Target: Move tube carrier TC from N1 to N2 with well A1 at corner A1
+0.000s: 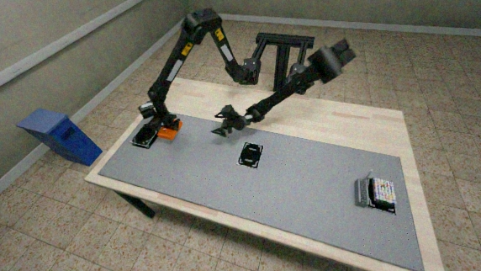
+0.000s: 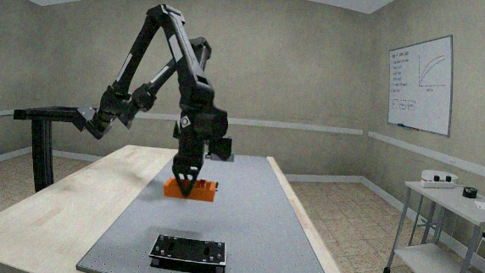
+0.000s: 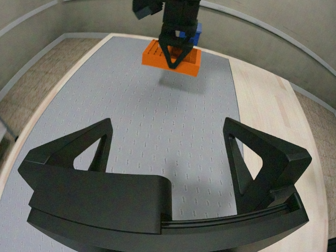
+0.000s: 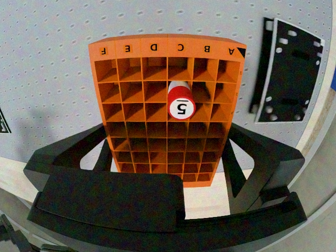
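- Orange gridded tube carrier (image 1: 169, 131) (image 2: 186, 189) (image 3: 171, 58) (image 4: 167, 50), black corner triangle, raised above the grey surface (image 1: 202, 156) (image 2: 237, 229) (image 3: 151, 108) (image 4: 65, 32), near the raised nest (image 1: 142, 140) (image 2: 188, 250) (image 4: 291, 73).
- One red-capped vial (image 4: 181, 103), marked 5.
- Two hands: right hand (image 1: 170, 124) (image 2: 187, 192) (image 3: 172, 66) (image 4: 167, 128) grips the carrier, fingers wide; left hand (image 1: 219, 124) (image 3: 167, 122) wide open, holding nothing.

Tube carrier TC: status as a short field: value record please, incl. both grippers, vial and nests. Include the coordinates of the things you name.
carrier: orange TC (image 1: 167, 134) (image 2: 203, 192) (image 3: 187, 69) (image 4: 167, 40), raised above the mat
held by: right gripper (image 1: 161, 126) (image 2: 186, 192) (image 3: 173, 66) (image 4: 166, 124), shut on its sides
left gripper: open (image 1: 216, 123) (image 3: 168, 119), nothing between fingers
vial: one visible, red cap (image 4: 181, 107) marked 5, column C
triangle: black (image 4: 242, 52), beside letter A
N1: black plate (image 1: 251, 155), no carrier on it
N2: raised black plate (image 1: 143, 140) (image 2: 188, 249) (image 4: 293, 73), carrier not seated
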Motion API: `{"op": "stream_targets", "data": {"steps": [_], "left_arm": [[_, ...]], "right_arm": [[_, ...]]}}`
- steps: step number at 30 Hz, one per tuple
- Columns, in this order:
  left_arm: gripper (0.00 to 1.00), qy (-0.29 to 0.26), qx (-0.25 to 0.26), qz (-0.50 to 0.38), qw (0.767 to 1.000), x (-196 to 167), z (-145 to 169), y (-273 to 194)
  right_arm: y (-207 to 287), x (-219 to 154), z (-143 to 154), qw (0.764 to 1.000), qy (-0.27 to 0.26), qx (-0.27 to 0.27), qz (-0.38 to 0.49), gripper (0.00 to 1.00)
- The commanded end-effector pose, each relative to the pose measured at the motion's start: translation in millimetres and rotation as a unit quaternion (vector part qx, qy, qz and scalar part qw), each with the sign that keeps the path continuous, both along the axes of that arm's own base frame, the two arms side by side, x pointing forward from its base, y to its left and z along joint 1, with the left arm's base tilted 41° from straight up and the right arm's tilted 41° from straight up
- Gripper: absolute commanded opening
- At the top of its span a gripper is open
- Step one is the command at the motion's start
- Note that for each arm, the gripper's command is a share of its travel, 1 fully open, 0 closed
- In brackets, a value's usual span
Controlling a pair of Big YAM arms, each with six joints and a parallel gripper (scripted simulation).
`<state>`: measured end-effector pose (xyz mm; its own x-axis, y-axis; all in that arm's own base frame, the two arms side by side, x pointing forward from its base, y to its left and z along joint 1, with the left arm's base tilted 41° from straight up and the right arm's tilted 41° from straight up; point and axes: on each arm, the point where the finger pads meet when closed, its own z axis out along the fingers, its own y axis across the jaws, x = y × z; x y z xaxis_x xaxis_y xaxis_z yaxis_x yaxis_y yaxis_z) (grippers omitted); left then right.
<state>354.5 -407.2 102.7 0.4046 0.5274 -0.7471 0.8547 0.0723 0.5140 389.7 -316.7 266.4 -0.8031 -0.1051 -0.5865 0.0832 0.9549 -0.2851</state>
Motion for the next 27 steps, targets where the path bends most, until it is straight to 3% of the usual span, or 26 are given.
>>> {"op": "stream_targets", "data": {"steps": [1, 18, 27], "left_arm": [[1.0, -0.026, 0.002, -0.053, 0.998, 21, -7, -99], [1.0, -0.043, 0.018, -0.136, 0.99, 40, -35, -256], [1.0, -0.041, 0.018, -0.147, 0.988, 43, -39, -281]], "right_arm": [[-65, 5, 34, 1.0, 0.003, -0.015, 0.012, 0.84], [-185, 4, 69, 1.0, -0.002, -0.012, 0.007, 0.84], [-196, 27, 59, 1.0, -0.006, -0.012, 0.011, 0.84]]}}
